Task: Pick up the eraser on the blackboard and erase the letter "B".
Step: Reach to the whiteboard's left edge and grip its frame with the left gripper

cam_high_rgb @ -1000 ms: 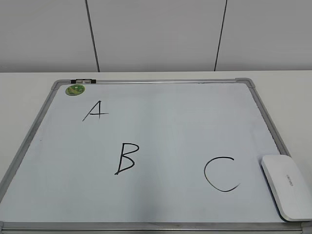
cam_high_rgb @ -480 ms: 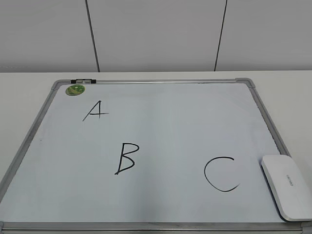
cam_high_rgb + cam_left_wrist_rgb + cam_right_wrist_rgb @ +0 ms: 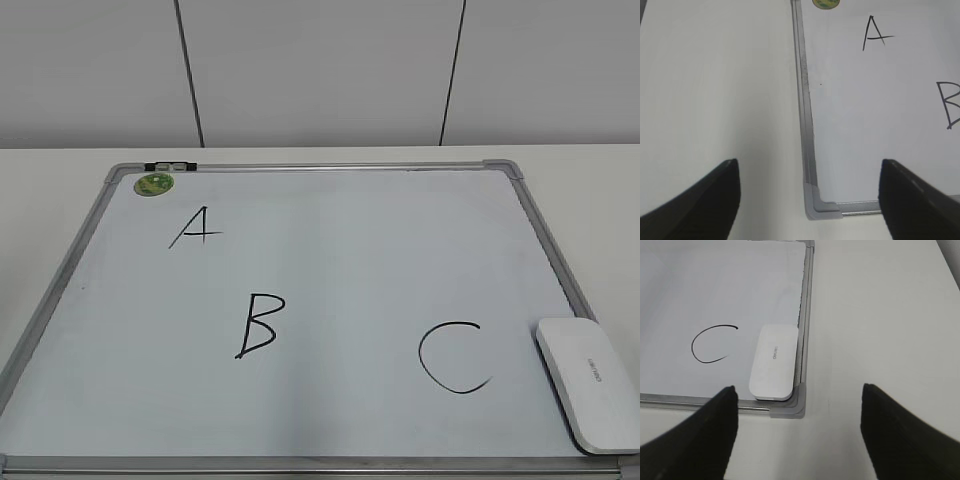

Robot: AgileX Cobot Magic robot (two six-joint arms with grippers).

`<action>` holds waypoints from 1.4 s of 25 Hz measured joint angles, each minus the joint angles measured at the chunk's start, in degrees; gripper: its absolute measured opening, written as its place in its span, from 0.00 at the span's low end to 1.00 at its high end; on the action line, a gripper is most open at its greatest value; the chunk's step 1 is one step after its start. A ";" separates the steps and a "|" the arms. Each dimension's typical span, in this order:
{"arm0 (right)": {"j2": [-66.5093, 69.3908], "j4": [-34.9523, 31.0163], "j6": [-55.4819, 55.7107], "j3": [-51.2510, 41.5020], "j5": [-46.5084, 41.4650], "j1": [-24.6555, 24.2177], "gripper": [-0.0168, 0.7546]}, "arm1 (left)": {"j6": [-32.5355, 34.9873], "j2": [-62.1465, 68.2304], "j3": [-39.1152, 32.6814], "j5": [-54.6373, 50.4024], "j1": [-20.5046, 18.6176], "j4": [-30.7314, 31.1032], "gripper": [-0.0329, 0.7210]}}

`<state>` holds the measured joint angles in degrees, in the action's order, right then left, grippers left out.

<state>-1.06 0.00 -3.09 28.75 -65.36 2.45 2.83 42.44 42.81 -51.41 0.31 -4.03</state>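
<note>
The blackboard (image 3: 330, 200) is a white board with a silver frame, lying flat on the table. The black letter "B" (image 3: 258, 325) is near its front middle, between "A" (image 3: 195, 228) and "C" (image 3: 452, 357). The white eraser (image 3: 590, 382) lies on the board's front right corner. In the right wrist view the eraser (image 3: 773, 362) lies against the frame, ahead and left of my open, empty right gripper (image 3: 797, 432). My left gripper (image 3: 810, 197) is open and empty above the board's front left corner (image 3: 822, 209). Part of the "B" (image 3: 950, 105) shows at that view's right edge. Neither gripper shows in the exterior view.
A round green magnet (image 3: 154, 184) sits at the board's far left corner. A small dark clip (image 3: 170, 165) sits on the far frame. The white table (image 3: 60, 170) surrounds the board. A panelled wall (image 3: 320, 70) stands behind.
</note>
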 joint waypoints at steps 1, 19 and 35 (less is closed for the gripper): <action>0.00 0.00 0.00 0.00 0.00 0.00 0.78 | 0.00 3.03 0.76 0.83 0.00 -0.14 0.88; 0.00 0.00 0.00 0.00 0.00 0.00 0.78 | 2.83 48.31 18.82 5.10 0.02 -0.51 0.76; 0.00 0.00 0.00 0.00 0.00 0.00 0.78 | 4.45 66.54 28.56 8.34 0.02 -0.99 0.56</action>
<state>-1.06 0.00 -3.09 28.75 -65.36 2.45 7.28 108.98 71.37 -43.07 0.33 -5.02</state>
